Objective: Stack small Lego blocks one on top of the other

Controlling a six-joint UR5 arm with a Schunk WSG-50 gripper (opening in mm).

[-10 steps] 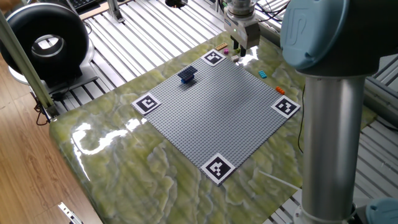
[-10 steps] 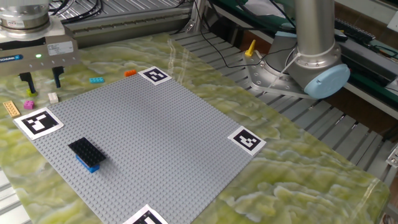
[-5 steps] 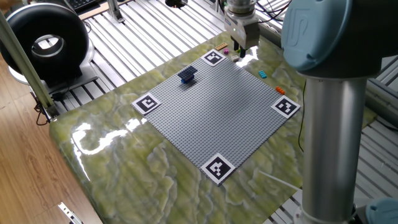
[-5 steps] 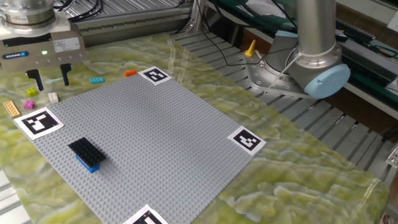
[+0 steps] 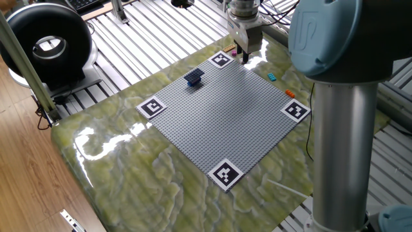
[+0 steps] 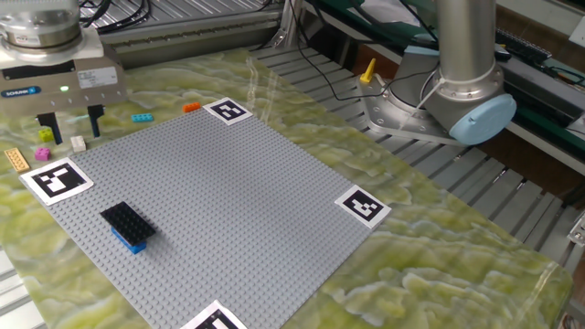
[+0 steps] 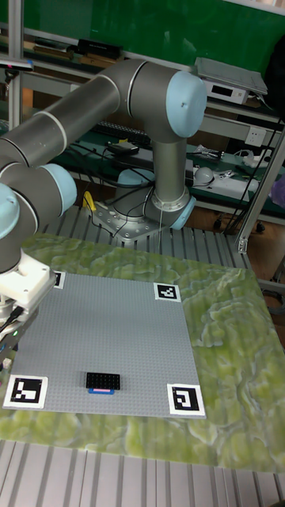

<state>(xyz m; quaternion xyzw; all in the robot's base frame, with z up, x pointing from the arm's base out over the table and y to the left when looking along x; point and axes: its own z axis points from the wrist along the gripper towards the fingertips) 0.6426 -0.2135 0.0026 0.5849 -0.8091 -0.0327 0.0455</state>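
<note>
Hand [image 6: 71,127] w/ jaws spread, gripping nothing, is hovering over the counter [image 6: 274,87] just past the baseplate [image 6: 210,210] edge, right above the white brick [image 6: 79,143] beside the magenta one [image 6: 44,136]; black-on-blue stack [image 6: 125,226] is sitting nearer on the plate. Best bet is centring fingers astride the white brick & dropping straight down. Vs 1 s ago, it's shifting toward that brick, while cyan [image 6: 141,117] & orange [image 6: 191,107] bricks farther back are staying put.

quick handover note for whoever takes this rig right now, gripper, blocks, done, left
Gripper: open, empty, hanging over the white block at the baseplate edge.
Blocks: black block on a blue block already stacked on the baseplate. Loose off the plate: magenta block, tan block, cyan block, orange block.
Left: pick a loose block and add it to the stack.
</note>
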